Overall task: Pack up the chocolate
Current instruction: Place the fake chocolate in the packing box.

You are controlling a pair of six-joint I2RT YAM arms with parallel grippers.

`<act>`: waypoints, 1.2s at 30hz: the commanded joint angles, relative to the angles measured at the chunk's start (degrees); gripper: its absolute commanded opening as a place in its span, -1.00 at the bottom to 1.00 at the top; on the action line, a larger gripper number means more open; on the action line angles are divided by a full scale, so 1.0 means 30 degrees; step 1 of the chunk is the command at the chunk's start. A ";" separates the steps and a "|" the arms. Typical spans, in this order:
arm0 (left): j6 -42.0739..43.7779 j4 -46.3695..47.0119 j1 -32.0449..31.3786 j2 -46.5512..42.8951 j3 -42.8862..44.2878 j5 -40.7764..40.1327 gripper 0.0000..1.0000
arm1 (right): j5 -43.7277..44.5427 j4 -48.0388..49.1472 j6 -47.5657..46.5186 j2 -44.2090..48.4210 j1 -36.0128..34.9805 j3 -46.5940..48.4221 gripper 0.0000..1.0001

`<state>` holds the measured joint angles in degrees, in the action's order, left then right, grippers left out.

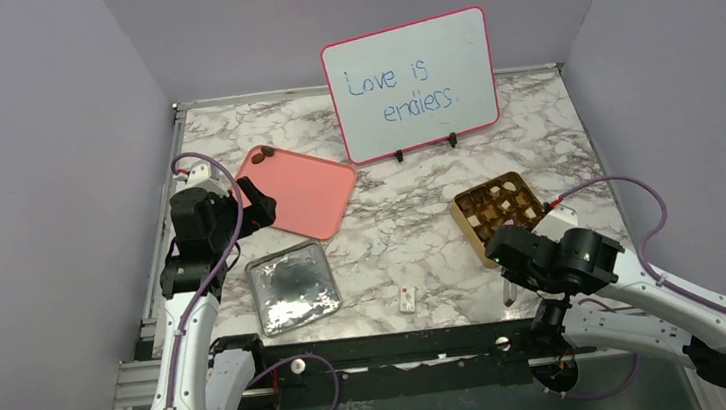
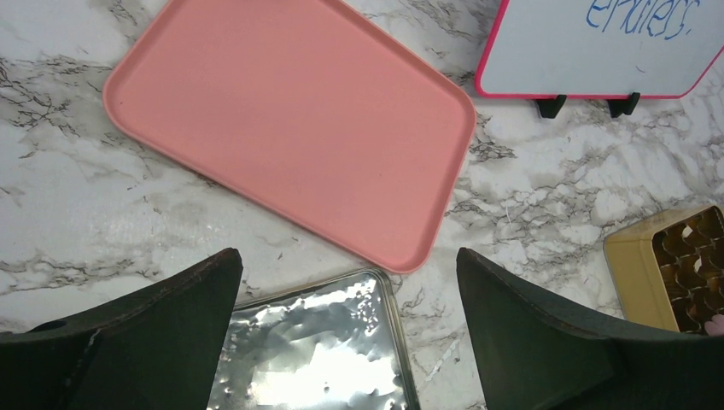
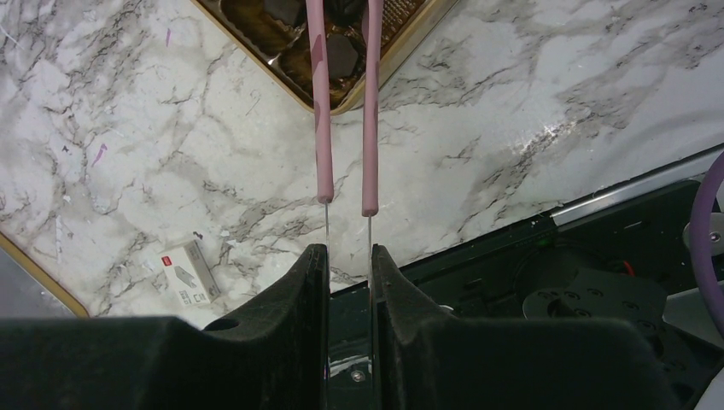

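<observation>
Two dark chocolate pieces lie at the far corner of the pink tray. More chocolate fills cells of the gold box; the right wrist view shows a few pieces of it. My right gripper is shut on a pair of metal tongs, whose pink tips reach over the near corner of the gold box. At the tray's left edge, my left gripper is open with nothing in it. It hangs above the table between the pink tray and the silver lid.
The silver square lid lies near the front left. A small white box rests near the table's front edge. A pink-framed whiteboard stands at the back. Purple walls close in on both sides.
</observation>
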<state>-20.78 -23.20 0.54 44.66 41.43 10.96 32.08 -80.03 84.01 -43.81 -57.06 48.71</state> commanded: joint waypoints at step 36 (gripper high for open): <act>0.0011 0.0534 0.0026 -0.0699 -0.0058 0.0411 0.93 | 0.1144 -0.0430 0.0972 0.0702 0.0009 -0.0313 -0.32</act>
<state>-20.78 -23.18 0.51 43.40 41.43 11.00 32.23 -80.12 85.43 -41.25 -57.06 48.25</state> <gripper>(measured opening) 0.965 0.337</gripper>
